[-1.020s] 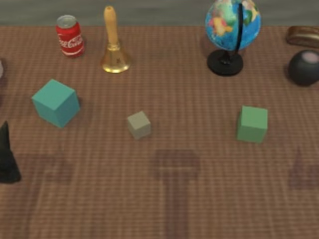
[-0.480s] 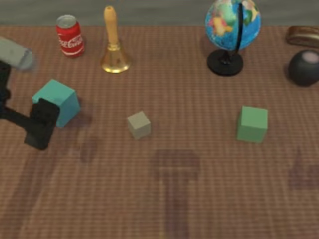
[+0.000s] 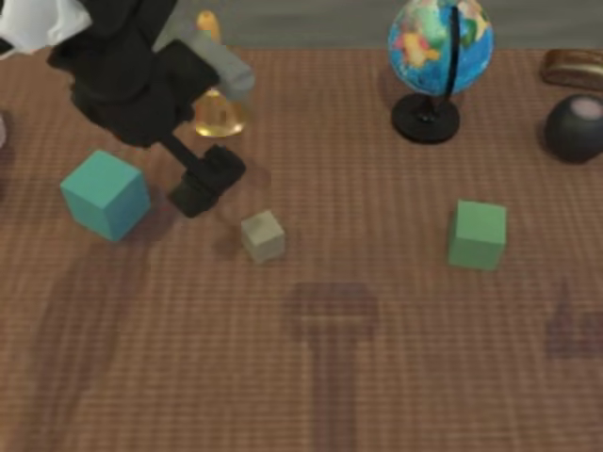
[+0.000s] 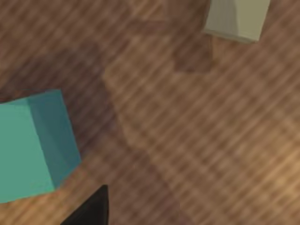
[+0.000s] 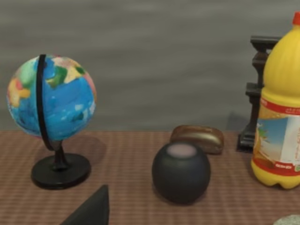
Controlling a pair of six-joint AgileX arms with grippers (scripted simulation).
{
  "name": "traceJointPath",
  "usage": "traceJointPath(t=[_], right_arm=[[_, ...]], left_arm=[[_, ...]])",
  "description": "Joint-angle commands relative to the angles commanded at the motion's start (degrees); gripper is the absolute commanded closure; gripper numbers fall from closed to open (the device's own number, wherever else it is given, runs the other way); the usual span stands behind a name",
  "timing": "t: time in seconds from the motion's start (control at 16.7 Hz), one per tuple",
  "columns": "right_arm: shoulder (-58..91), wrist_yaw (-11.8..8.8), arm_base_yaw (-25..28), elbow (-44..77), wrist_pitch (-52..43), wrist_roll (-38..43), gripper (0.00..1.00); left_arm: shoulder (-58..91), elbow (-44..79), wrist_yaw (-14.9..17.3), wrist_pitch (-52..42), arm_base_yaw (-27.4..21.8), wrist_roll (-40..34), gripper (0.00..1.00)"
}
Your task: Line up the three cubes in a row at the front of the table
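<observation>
L gripper (image 3: 204, 181) hangs over the table (image 3: 377, 377) betw the teal cube (image 3: 105, 195) and the beige-grey cube (image 3: 262, 235), touching neither; can't tell if its fingers are spread or pressed together, only one dark fingertip (image 4: 91, 211) shows in the L wrist view. Teal cube sits just to the gripper's left, beige-grey one just below-right of it, green cube (image 3: 477, 234) well off to its right; all three apart from each other, roughly in a loose line across mid-table. Behind the gripper the L arm covers most of a gold bell (image 3: 219, 115), only its base and handle tip peeking out. Globe (image 3: 439, 42) on a black stand sits far right of the gripper at the back, dark grey ball (image 3: 575, 126) beyond it near the right edge, w/ a brown bronze-ish object (image 3: 573, 68) cut off by the frame behind the ball. R gripper not in the top view; R wrist view shows a dark fingertip (image 5: 91, 211) at the edge, plus globe, ball, a yellow bottle (image 5: 279, 108) partly cut off, and a dark wooden stand (image 5: 255, 89) mostly hidden behind the bottle.
</observation>
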Motion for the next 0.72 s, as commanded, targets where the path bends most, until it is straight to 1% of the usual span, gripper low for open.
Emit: traceJointPath(t=[0.24,0.42,0.54,0.72], right_arm=[[0.0,0.0,0.0,0.0,0.0,0.0,0.0],[0.0,0.0,0.0,0.0,0.0,0.0,0.0],[0.0,0.0,0.0,0.0,0.0,0.0,0.0],[0.0,0.0,0.0,0.0,0.0,0.0,0.0]], left_arm=[[19.0,16.8,-0.8,-7.2,-3.0,4.1,0.0],[28.5,25.6,-1.3,-10.2,-4.5,6.1,0.0],[31.9,29.0,-1.5,-11.1,-5.1,6.8,0.0],[32.8,29.9,-1.5,-11.3,-5.2,7.0,0.0]])
